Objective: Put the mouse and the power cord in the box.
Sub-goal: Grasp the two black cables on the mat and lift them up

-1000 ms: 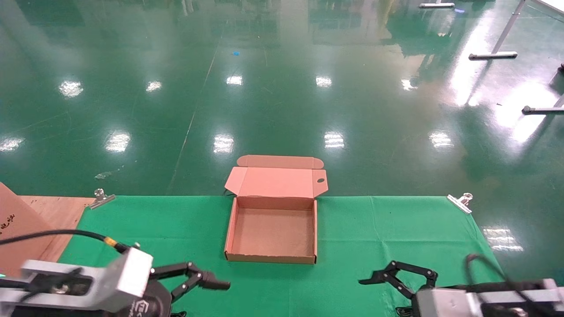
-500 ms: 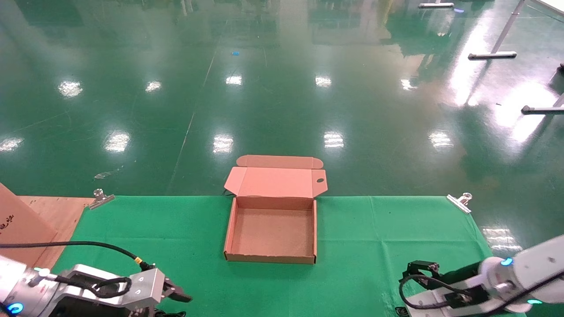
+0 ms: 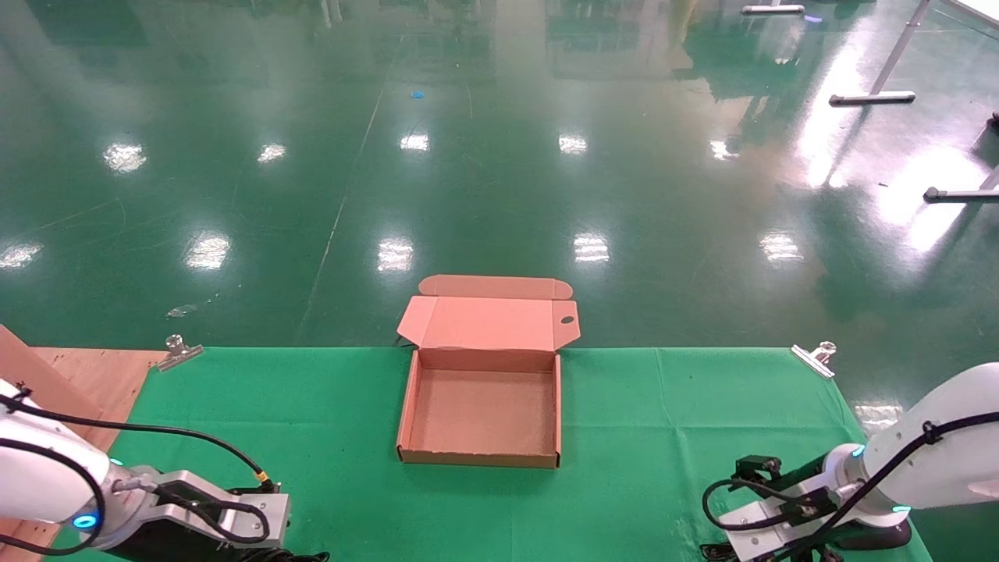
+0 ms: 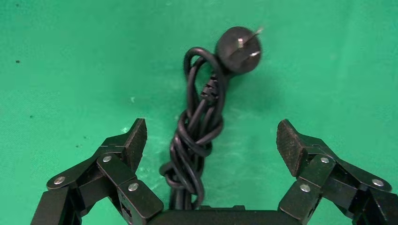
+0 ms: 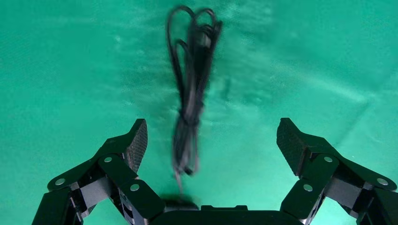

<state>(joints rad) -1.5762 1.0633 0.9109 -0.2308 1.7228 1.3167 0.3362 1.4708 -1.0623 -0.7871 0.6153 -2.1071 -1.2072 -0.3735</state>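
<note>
The box (image 3: 411, 406) lies open and empty in the middle of the green cloth, its lid (image 3: 488, 322) folded back past the far edge. The power cord (image 4: 199, 129) is a twisted black bundle with a round plug (image 4: 238, 49). My left gripper (image 4: 211, 143) hangs over it, open, one finger on each side, not touching it. The mouse's thin coiled cable (image 5: 190, 93) lies below my open right gripper (image 5: 211, 143). The mouse body is almost wholly hidden under the gripper base. Both arms are at the near corners, left (image 3: 195, 511) and right (image 3: 788, 511).
Metal clips (image 3: 178, 351) (image 3: 815, 359) pin the green cloth (image 3: 663, 406) at the far corners. A wooden board (image 3: 86, 378) and a brown cardboard sheet (image 3: 31, 382) lie at the left. Glossy green floor lies beyond the far edge.
Both arms have drawn back to the near edge and tipped downward. Their fingers, seen pointing inward a second ago, have mostly dropped out of the head view.
</note>
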